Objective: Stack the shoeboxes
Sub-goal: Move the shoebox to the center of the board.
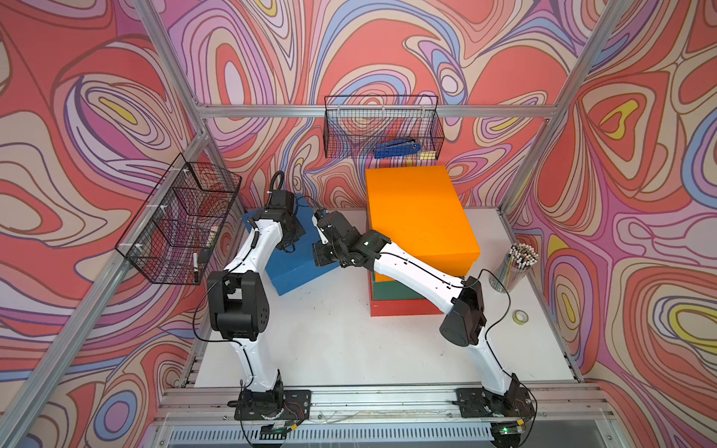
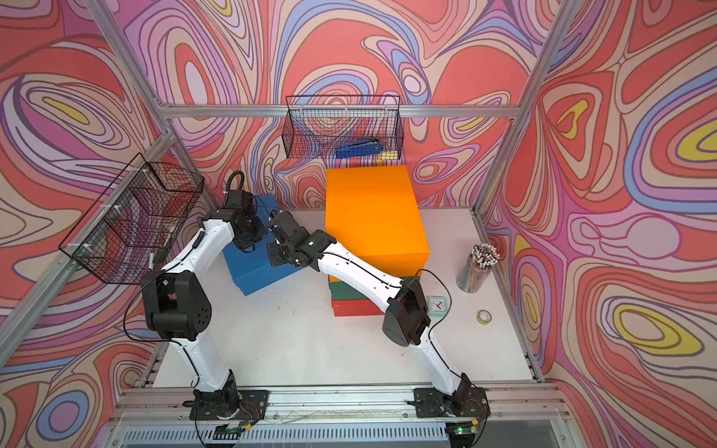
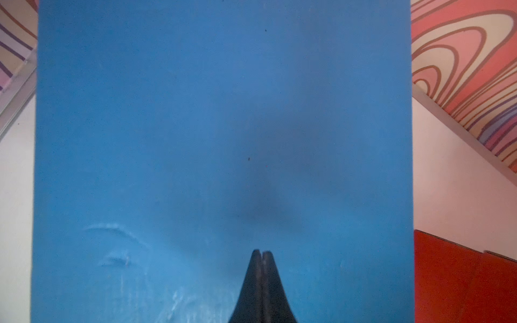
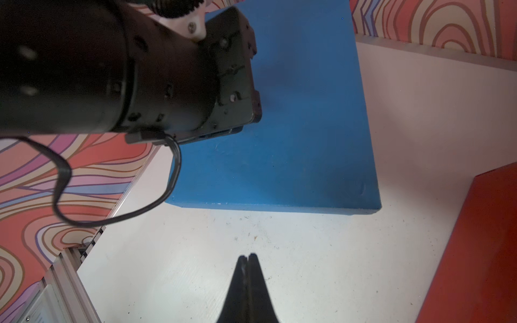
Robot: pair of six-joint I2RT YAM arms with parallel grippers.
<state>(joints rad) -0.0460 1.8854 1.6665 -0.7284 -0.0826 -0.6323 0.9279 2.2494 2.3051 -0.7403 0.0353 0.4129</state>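
Observation:
The orange shoebox (image 1: 419, 217) (image 2: 372, 213) tops a stack on the dark green shoebox (image 1: 392, 289) and the red shoebox (image 1: 403, 308) (image 4: 481, 251) right of centre. The blue shoebox (image 1: 291, 271) (image 2: 256, 275) lies alone on the white table (image 1: 329, 341), to the stack's left and turned at an angle. My left gripper (image 3: 261, 251) is shut and empty, hovering just over the blue lid (image 3: 195, 112). My right gripper (image 4: 246, 255) is shut too, holding nothing, above bare table beside an edge of the blue box (image 4: 293, 153). In both top views the arms hide the fingertips.
A black wire basket (image 1: 382, 128) on the back wall holds a blue stapler (image 1: 397, 149). Another wire basket (image 1: 182, 221) hangs on the left wall. A cup of pencils (image 1: 516, 267), a tape roll (image 1: 520, 316) and a small clock (image 2: 437, 305) stand at the table's right.

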